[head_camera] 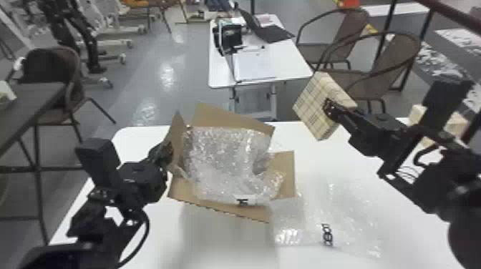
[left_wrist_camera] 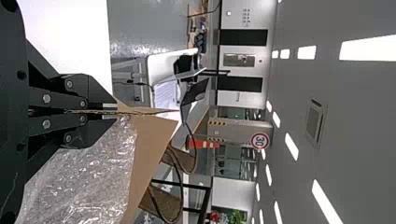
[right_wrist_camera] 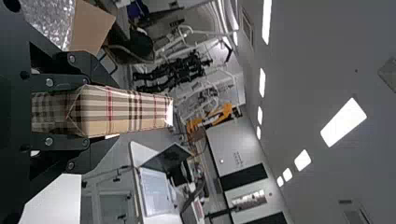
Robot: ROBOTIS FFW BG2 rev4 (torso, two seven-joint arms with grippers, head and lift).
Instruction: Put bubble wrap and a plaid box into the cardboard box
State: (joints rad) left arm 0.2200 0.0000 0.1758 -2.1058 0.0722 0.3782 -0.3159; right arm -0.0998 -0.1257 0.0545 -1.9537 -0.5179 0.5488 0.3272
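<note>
loose wrap (head_camera: 343, 218): flat on the table (head_camera: 150, 239), below the right claw (head_camera: 327, 107) and back toward the robot. Can't tell if it joins the stuff in the carton (head_camera: 222, 211). If it does, a snag could drag the lot.
left claw (left_wrist_camera: 114, 112): pinching a side flap (head_camera: 176, 143) of the carton. My worry is it tugging sideways as the box lands, which would skid the carton or crease the cardboard.
carton: open, just right of the left claw, and lower and to the left of the right claw.
wrap inside (head_camera: 229, 161): piled up in the carton, puffy, right by the left claw. Springy stuff imo, so the box could perch on top or slide off if it's let go too high.
right claw: clamped on the plaid box, up past the carton's right side.
plaid box (head_camera: 309, 103): between the right claw's fingers, tilted, in the air, not in yet. Needs to go left and down. Come in too low and a corner catches the back or right flap; keep that tilt and it may jam or swivel in the grip.
</note>
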